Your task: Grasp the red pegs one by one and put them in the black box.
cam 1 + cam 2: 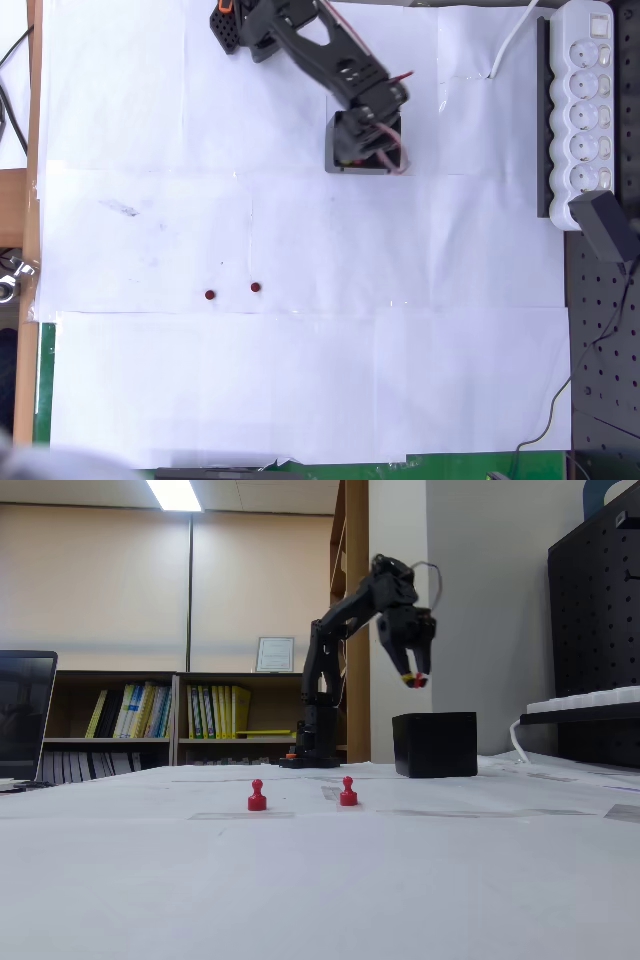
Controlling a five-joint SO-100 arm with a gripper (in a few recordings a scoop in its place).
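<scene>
Overhead, the black arm reaches from the top of the frame down to the box (366, 166), its wrist covering most of the opening. In the fixed view the gripper (414, 679) hangs in the air above the box (435, 744), well clear of the rim, fingers pointing down and pinched together on a small red peg (419, 681) — a spot of red with a yellow fleck shows at the tips.

Two more pegs stand upright on the white paper, out in the open and well apart from the box. From above they read as dark red dots: one (209, 295) to the left, the other (255, 287) just right of it and slightly nearer the box. In the fixed view they are the left peg (257, 796) and the right peg (348, 792), side by side with a gap between them.

A white power strip (588, 100) lies along the right edge of the table (its cable runs off the top). What is inside the box cannot be told.
</scene>
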